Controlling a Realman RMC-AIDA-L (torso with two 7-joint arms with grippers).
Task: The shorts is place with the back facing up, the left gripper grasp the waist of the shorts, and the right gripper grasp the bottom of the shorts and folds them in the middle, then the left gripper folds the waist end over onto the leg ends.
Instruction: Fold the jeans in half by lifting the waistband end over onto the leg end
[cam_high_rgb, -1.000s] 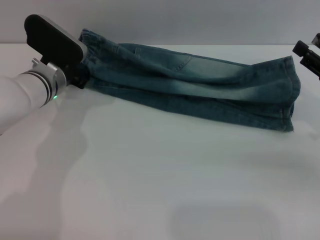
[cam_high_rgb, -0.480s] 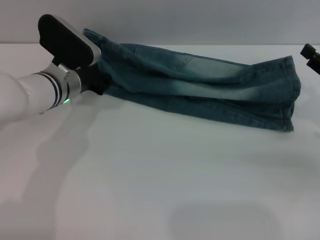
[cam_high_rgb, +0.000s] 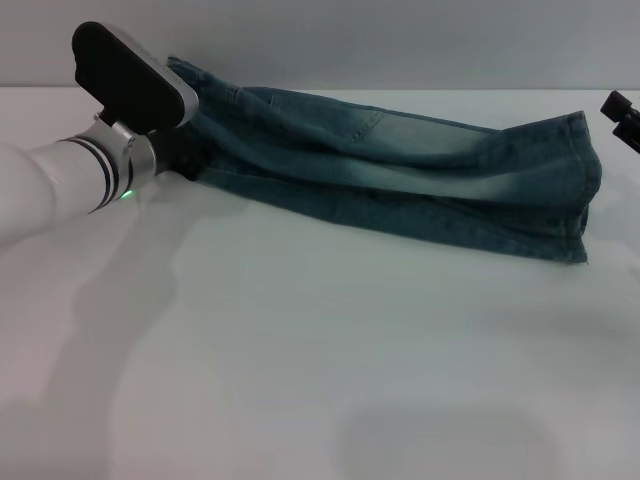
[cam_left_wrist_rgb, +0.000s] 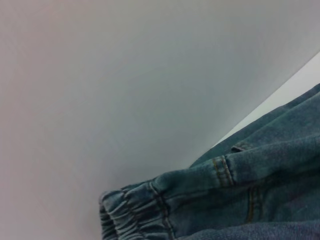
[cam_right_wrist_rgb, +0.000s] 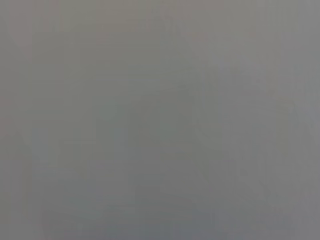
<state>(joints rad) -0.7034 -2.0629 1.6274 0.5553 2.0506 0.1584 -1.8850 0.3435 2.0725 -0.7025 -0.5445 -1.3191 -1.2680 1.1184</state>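
Lying folded lengthwise across the far tabletop (cam_high_rgb: 320, 380), the shorts (cam_high_rgb: 400, 175) have their waist (cam_high_rgb: 190, 80) at the left claw (cam_high_rgb: 180, 160), which has pulled back slightly leftward; its grip cannot be judged. The right claw (cam_high_rgb: 622, 110) stays parked beyond the leg ends (cam_high_rgb: 585, 190), so the final fold seems unstarted.

My left arm (cam_high_rgb: 45, 185): smooth silver-white cylinder, two thin black rings near the wrist, one small green light (cam_high_rgb: 127, 194) glowing below them. A flat black housing with rounded corners (cam_high_rgb: 130, 75) sits atop the wrist. Left gripper (cam_high_rgb: 180, 160): black, mostly hidden. Right gripper (cam_high_rgb: 625, 115): only black knobby prongs at frame edge.
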